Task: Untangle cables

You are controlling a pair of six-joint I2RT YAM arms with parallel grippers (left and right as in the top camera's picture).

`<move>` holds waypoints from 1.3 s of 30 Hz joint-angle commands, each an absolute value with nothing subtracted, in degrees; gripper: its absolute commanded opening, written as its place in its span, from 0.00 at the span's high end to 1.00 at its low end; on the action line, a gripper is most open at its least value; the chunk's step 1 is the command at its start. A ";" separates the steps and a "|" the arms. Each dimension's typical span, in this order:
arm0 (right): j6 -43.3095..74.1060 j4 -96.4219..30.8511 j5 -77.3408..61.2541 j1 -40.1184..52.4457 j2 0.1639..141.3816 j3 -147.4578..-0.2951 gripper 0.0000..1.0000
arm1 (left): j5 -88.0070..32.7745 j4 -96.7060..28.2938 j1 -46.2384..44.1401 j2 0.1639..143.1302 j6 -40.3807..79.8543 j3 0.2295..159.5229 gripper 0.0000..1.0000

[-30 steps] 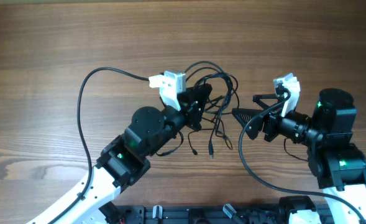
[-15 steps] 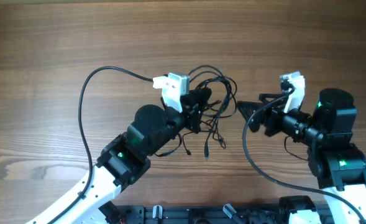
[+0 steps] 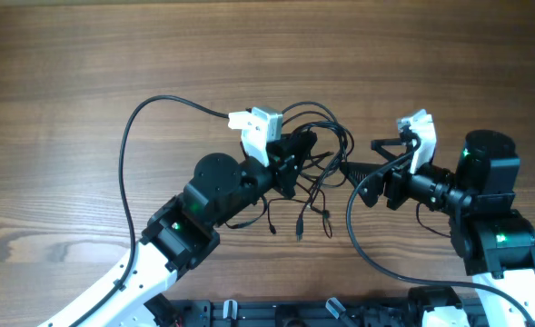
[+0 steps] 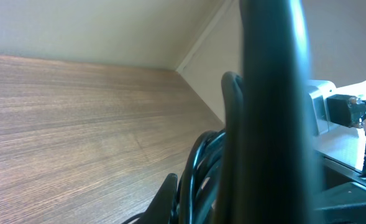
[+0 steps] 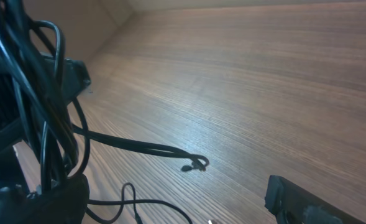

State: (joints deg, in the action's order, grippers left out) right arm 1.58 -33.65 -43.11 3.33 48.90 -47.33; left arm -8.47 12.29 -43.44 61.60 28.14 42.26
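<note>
**Left claw clamped on the bundle, right claw spread beside it**

On the near side of the cables (image 3: 318, 165), three plug ends (image 3: 299, 232) dangle toward the table (image 3: 67, 54). Whether they reach the wood cannot be told. Near and right of the cables, the right arm's lead (image 3: 351, 227) bows out in a loop.

Just left of the cables, the left gripper (image 3: 296, 150) is pinched together on the strands, and loops bunch around its fingers. Just right of them, the right gripper (image 3: 360, 155) stands with its jaws wide apart and grips nothing. Its lower finger pokes into the bundle's right edge, and its upper finger is clear of it.

In the right wrist view several strands trail out from the cables over bare wood.

Far left of the cables, the left arm's lead (image 3: 126, 154) sweeps a wide arc. Beyond the cables the wood runs open to the far edge of the overhead view.
</note>
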 commanded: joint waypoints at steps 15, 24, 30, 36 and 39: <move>1.93 -30.44 -49.06 3.38 48.93 -48.62 0.09 | -20.80 11.14 -43.29 61.63 25.47 42.76 0.94; -2.00 -33.36 -50.33 3.38 48.93 -48.62 0.04 | -14.70 11.60 -43.27 61.73 25.91 42.76 0.96; -7.51 -35.05 -54.85 3.38 48.93 -48.62 0.01 | -10.00 12.23 -43.24 61.73 27.46 42.76 0.96; -3.60 -30.61 -57.36 3.38 48.93 -48.62 0.01 | -20.29 12.40 -43.31 61.73 27.42 42.76 0.95; -2.98 -30.04 -58.83 3.38 48.93 -48.62 0.00 | -21.45 12.21 -43.29 62.33 27.42 42.76 0.94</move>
